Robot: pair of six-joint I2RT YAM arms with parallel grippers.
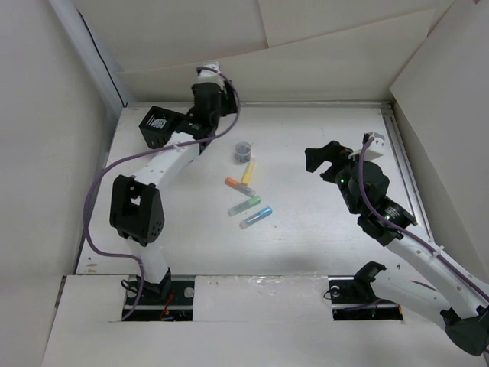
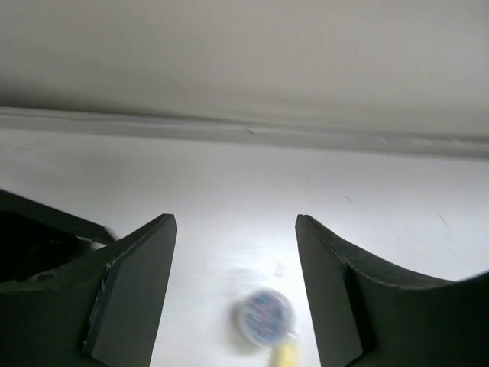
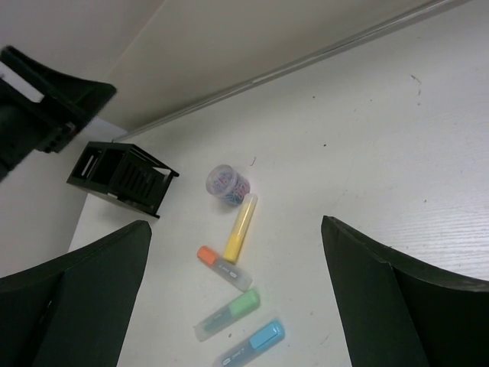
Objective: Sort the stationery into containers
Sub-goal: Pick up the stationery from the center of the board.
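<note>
Hovering my left fingers (image 2: 130, 290) spread and empty over the counter (image 2: 229, 176), I see the roll (image 2: 262, 315) in the gap between them, yellow pen (image 2: 284, 355) just beside it, box (image 1: 157, 122) to my left, while my right fingers (image 3: 99, 290), likewise released, hang well apart.

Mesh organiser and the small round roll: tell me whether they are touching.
Apart. The right wrist view shows a strip of bare table between the mesh organiser and the small round roll.
</note>
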